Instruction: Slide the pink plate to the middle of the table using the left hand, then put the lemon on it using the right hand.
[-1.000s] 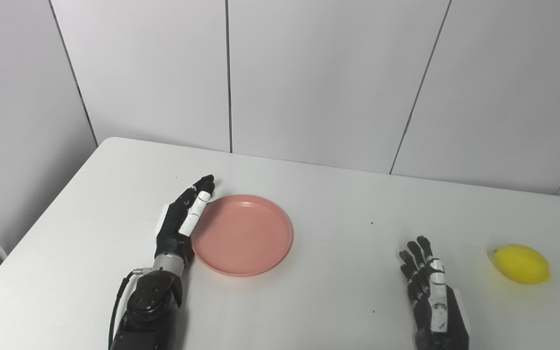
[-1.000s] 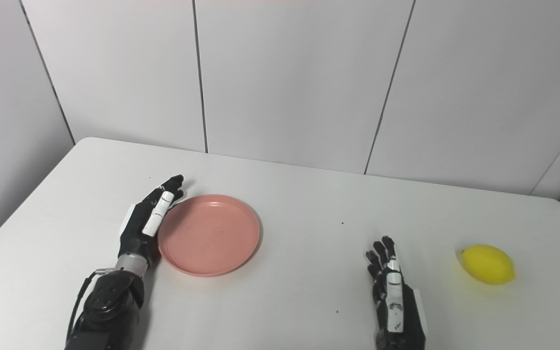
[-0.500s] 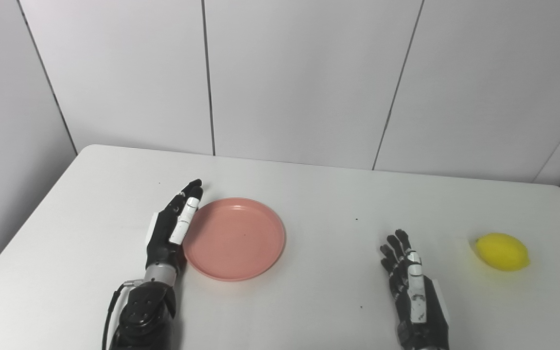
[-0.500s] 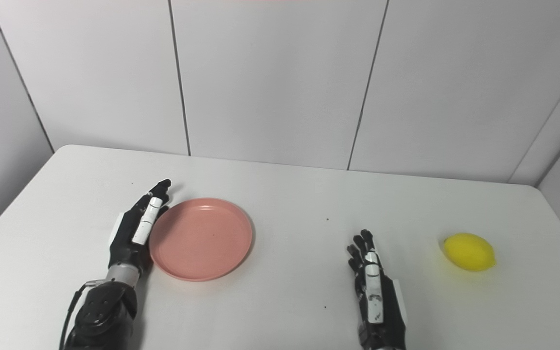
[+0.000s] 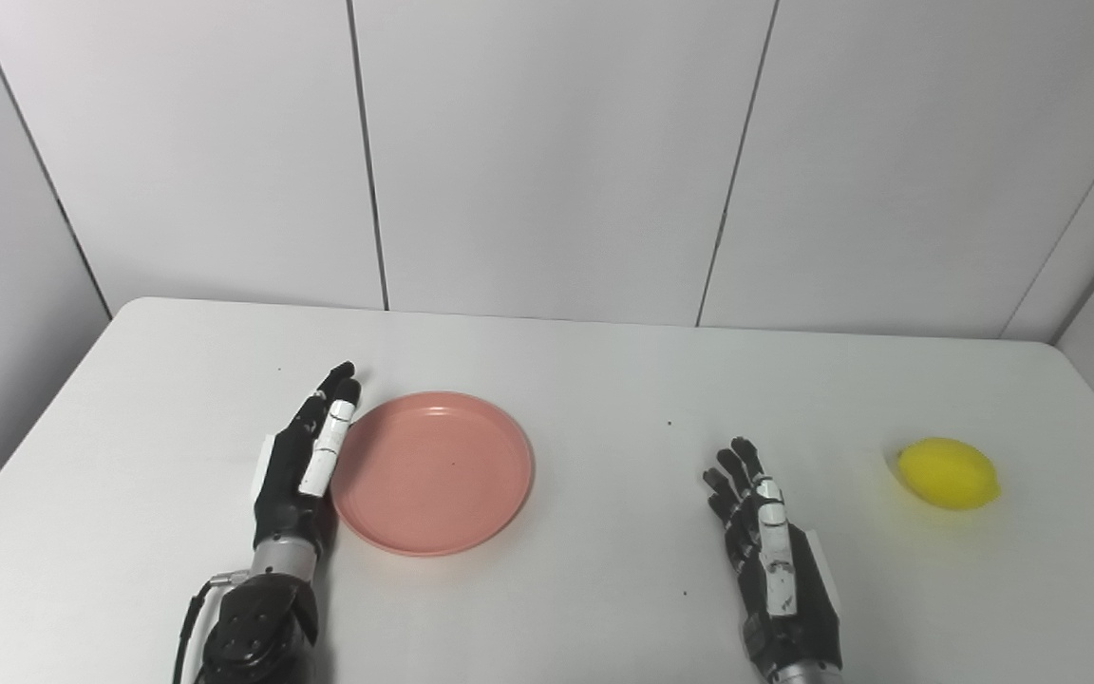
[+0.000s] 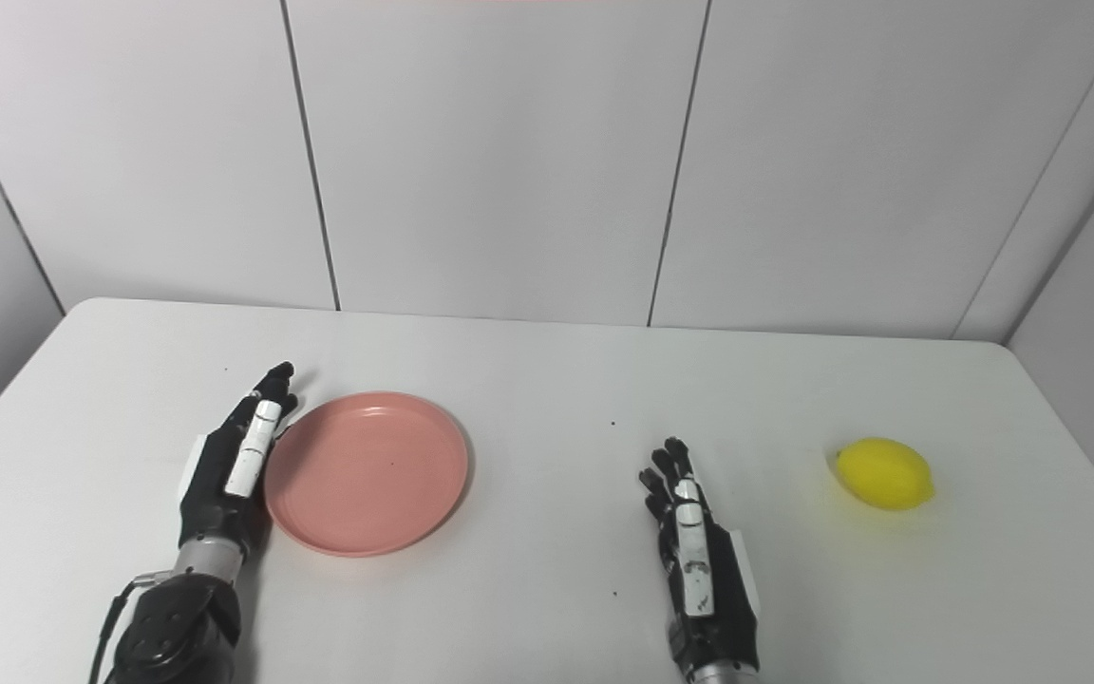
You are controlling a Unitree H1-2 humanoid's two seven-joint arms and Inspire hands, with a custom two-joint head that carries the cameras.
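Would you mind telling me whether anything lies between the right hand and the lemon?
Nothing visible does. Only bare table lies between the open right hand and the lemon, which sits to that hand's right and slightly farther back.

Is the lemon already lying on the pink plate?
No, the lemon lies on the bare table far to the right of the empty plate, beyond the right hand.

left robot hand (image 5: 305, 461) touching pink plate (image 5: 433, 472), lemon (image 5: 948, 473) well apart
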